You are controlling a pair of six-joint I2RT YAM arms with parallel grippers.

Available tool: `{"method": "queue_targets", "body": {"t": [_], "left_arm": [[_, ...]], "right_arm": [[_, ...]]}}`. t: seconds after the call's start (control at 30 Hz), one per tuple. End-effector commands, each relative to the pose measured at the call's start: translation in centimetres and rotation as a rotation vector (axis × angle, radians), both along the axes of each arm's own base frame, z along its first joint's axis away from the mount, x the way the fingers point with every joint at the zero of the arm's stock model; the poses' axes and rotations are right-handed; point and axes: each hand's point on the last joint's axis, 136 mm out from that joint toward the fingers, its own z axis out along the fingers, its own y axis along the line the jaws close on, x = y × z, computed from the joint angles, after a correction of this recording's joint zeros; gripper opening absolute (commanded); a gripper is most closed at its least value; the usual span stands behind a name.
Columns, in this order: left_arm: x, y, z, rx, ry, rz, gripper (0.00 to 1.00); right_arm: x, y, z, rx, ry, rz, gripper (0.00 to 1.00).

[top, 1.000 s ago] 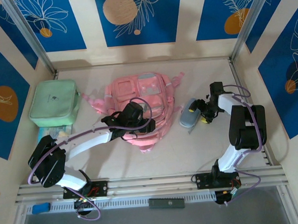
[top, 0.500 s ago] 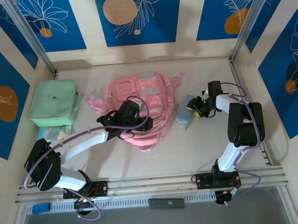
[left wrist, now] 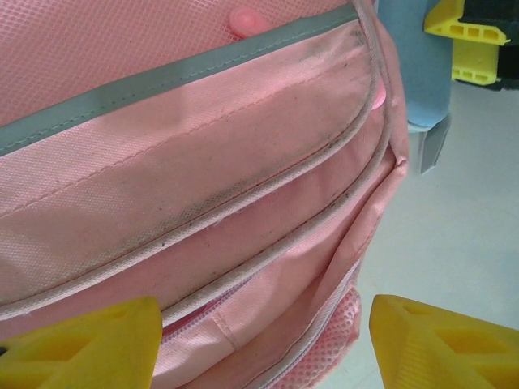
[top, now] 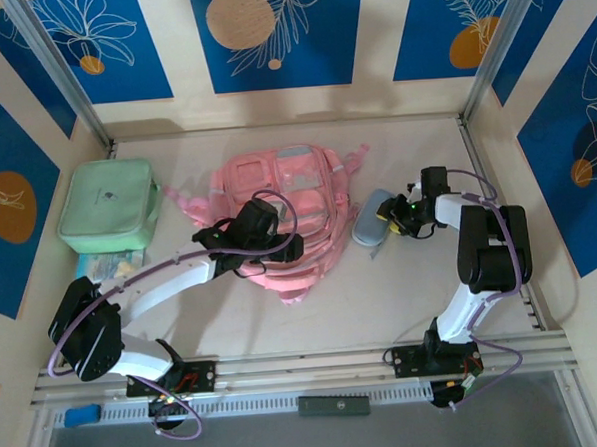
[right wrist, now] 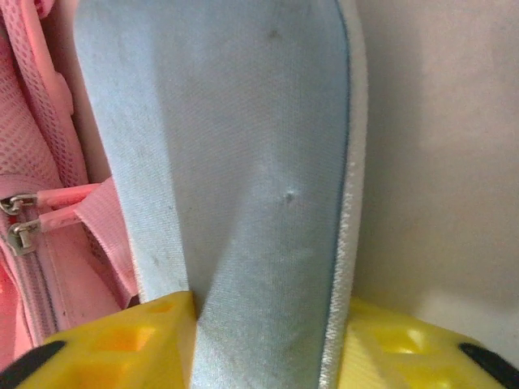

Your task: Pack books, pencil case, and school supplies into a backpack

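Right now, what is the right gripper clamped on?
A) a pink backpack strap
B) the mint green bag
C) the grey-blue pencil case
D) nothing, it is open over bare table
C: in the right wrist view the right gripper has its yellow fingers pinching the fabric of the grey-blue pencil case, which lies right beside the pink backpack.

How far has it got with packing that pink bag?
Nothing looks packed yet. In hand: the right claw pinches the grey-blue pencil case, which sits outside, beside the pink backpack. The left claw hovers open over the backpack's front pockets. Left: getting the case and everything else inside.
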Motion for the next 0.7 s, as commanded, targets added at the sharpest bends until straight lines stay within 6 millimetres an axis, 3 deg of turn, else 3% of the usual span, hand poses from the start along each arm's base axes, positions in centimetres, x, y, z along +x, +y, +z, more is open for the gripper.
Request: {"method": "queue_targets", "body": {"t": [0.0, 0.2, 0.33, 0.5, 0.67], "left_arm": [[0.8, 0.5, 2.4, 0.048, -0.064, -0.031, 0.7], [1.4, 1.4, 2.1, 0.249, -0.126, -0.179, 0.75], [0.1, 0.3, 0.8, 0.311, -0.124, -0.372, 0.77], [-0.4, -0.4, -1.0, 0.387, -0.122, -0.511, 0.76], [1.0, -0.8, -2.1, 0.459, -0.16, -0.539, 0.76]], "right_arm": [[-0.6, 0.2, 0.5, 0.02, 0.004, -0.001, 0.35], [-0.3, 0.1, 2.2, 0.041, -0.031, -0.001, 0.17], [-0.4, -0.6, 3.2, 0.045, -0.039, -0.025, 0.1], [-1.1, -1.1, 5.2, 0.045, -0.045, -0.045, 0.05], [-2.1, -1.1, 7.1, 0.042, -0.069, -0.045, 0.05]]}}
